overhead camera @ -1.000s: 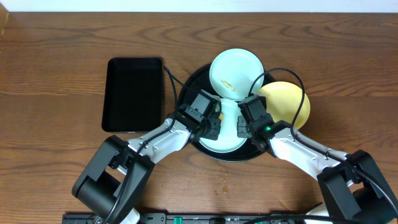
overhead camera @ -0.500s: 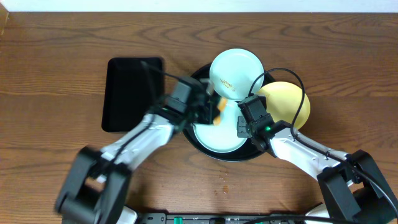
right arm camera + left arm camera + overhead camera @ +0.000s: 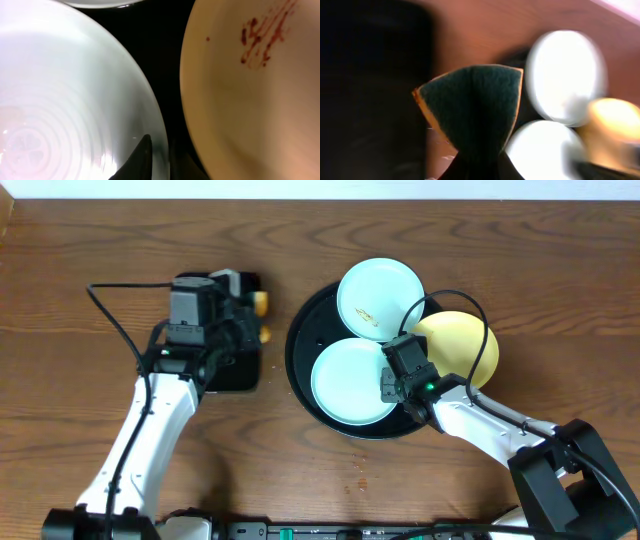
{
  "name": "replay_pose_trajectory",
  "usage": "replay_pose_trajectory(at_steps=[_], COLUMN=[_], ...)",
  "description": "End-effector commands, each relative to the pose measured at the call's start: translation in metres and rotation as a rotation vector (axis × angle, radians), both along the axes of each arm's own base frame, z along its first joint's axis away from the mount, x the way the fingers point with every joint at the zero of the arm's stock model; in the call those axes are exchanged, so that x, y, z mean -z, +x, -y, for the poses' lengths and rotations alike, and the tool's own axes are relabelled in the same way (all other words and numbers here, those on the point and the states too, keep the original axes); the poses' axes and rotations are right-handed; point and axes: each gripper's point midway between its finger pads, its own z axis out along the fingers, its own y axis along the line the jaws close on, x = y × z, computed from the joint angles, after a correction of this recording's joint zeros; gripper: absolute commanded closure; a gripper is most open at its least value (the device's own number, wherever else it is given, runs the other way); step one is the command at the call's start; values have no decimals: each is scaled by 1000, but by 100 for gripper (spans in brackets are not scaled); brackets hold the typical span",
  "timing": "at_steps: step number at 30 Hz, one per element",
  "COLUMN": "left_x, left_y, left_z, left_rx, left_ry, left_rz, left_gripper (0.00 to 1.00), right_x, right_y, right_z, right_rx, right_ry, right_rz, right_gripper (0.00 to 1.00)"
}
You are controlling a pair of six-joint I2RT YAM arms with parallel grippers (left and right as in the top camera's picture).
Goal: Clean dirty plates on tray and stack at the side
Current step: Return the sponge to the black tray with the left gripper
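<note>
Plates point(image 3: 345, 380) fill the tray point(image 3: 303, 345); left gripper point(image 3: 247, 318) clamps sponge point(image 3: 472, 107), right gripper point(image 3: 392, 385) opening unclear.

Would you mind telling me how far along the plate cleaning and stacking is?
Done: the front mint plate looks clean. In hand: the left fingers pinch the sponge over the rectangular tray; the right fingers sit at the clean plate's rim. Left: the back mint plate and yellow plate show smears, and nothing is stacked beside the round tray yet.
</note>
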Motion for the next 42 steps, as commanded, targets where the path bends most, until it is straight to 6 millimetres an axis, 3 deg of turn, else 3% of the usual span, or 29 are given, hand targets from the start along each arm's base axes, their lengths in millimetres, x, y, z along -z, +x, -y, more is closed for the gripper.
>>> replay_pose_trajectory(at_steps=[1, 6, 9, 12, 14, 17, 19, 22, 25, 27, 29, 32, 36, 42], left_x=[30, 74, 90, 100, 104, 106, 106, 106, 106, 106, 106, 106, 106, 106], left_y=[5, 13, 19, 21, 22, 22, 22, 22, 22, 22, 22, 22, 22, 22], left_z=[-40, -64, -67, -78, -79, -79, -79, -79, -78, -79, -78, -79, -79, -79], left_rx=[-67, -127, -123, -154, -154, -153, -153, -153, -153, -153, -153, -153, -153, -153], left_ry=[222, 354, 387, 444, 447, 447, 447, 447, 447, 447, 447, 447, 447, 447], left_rz=[-43, -127, -142, -156, -161, -163, -163, -163, -163, -163, -163, -163, -163, -163], left_gripper=[92, 93, 92, 84, 69, 24, 19, 18, 17, 16, 16, 15, 14, 14], right_x=[10, 10, 11, 11, 11, 11, 11, 12, 12, 12, 12, 10, -20, -108], right_y=[-5, -7, -8, -8, -8, -8, -9, -10, -11, -11, -11, -9, 4, 31], right_z=[5, 6, 7, 7, 7, 7, 7, 4, 1, 1, 1, 0, -7, 5], right_rx=[5, 5, 5, 5, 5, 5, 5, -4, -11, -11, -11, -11, -64, -101], right_ry=[-25, -29, -33, -33, -33, -33, -33, -18, -4, -4, -5, 2, 7, -91], right_rz=[-28, -35, -40, -41, -41, -41, -42, -51, -59, -59, -59, -47, 21, 250], right_gripper=[89, 88, 88, 86, 81, 68, 61, 60, 62, 74, 94, 99, 99, 99])
